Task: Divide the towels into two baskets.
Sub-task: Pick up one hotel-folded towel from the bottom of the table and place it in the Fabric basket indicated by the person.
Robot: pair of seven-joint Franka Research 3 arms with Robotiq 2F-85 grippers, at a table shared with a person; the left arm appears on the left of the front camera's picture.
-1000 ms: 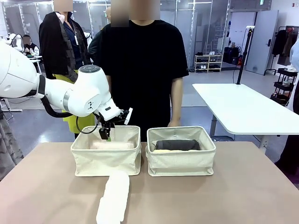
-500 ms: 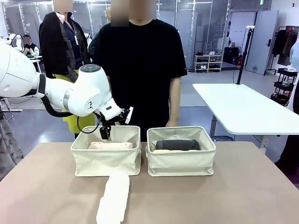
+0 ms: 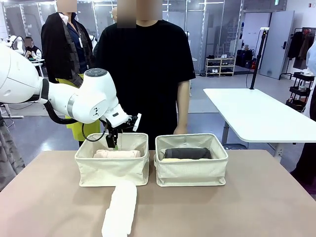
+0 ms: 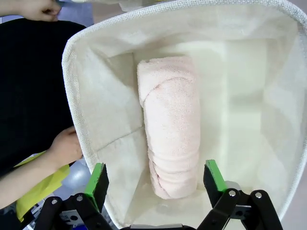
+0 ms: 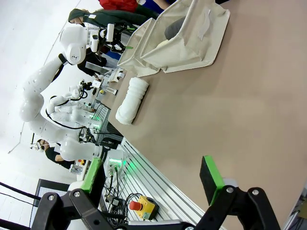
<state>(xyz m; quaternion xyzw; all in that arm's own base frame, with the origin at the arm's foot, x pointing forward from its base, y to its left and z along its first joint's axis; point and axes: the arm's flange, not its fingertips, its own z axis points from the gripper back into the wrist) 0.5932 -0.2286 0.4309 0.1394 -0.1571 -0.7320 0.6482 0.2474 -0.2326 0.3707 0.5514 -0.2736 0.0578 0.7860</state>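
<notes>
left pincer (image 4: 156,176) released — above pink towel (image 4: 170,124) in left basket (image 3: 111,170) | right pincer (image 5: 153,175) released — empty

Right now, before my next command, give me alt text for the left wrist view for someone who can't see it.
The left gripper, open and empty, hangs above a cream canvas basket holding one pale pink rolled towel, which lies along the floor. A person's hand is just outside the basket's wall at picture left.
</notes>
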